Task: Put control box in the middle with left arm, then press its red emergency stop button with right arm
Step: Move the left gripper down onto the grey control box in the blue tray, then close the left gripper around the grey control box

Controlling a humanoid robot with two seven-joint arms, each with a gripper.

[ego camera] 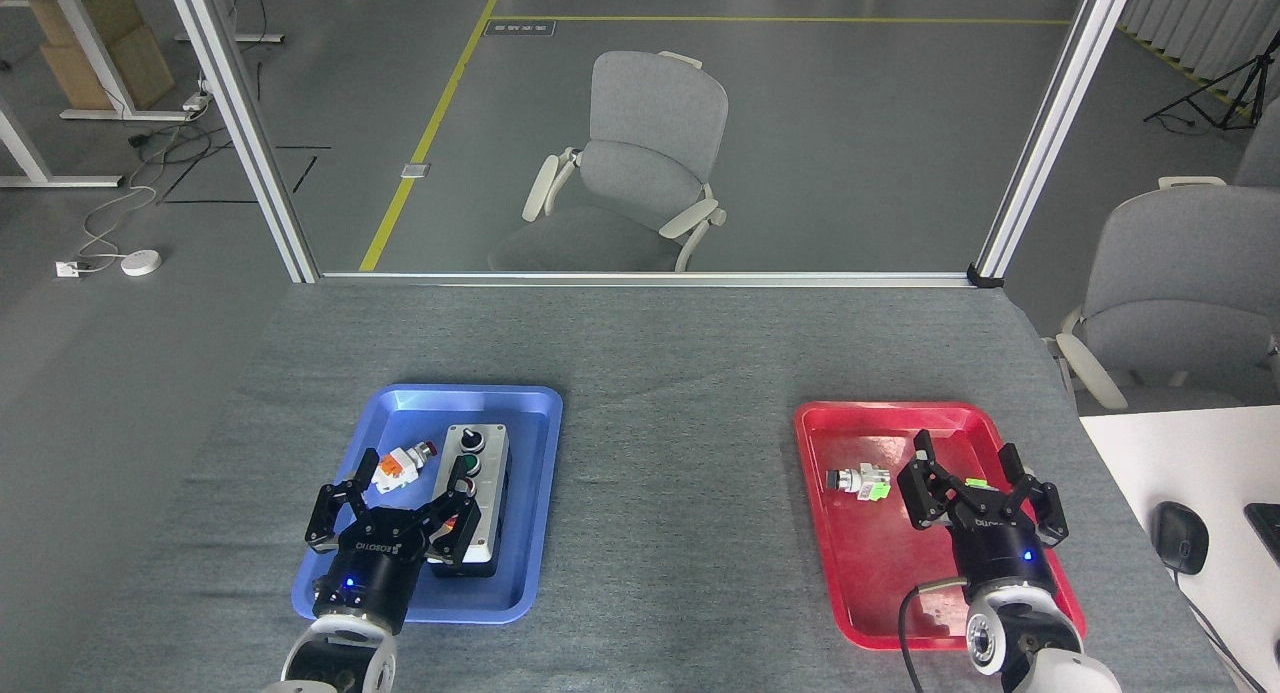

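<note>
The control box [478, 468], light grey on a black base, lies lengthwise in the blue tray [530, 493]. Its black knob and green button show at the far end. My left gripper [398, 505] hovers open over the box's near end, right finger covering the red buttons, left finger over the tray floor. Between the two trays lies the middle [670, 493], bare grey cloth. My right gripper [968, 465] stands open over the red tray [880, 573], holding nothing.
A small orange-bodied push-button part [400, 463] lies in the blue tray left of the box. A green-bodied one [860, 481] lies in the red tray. A white desk with a mouse [1180, 536] adjoins the right edge. Chairs stand beyond the table.
</note>
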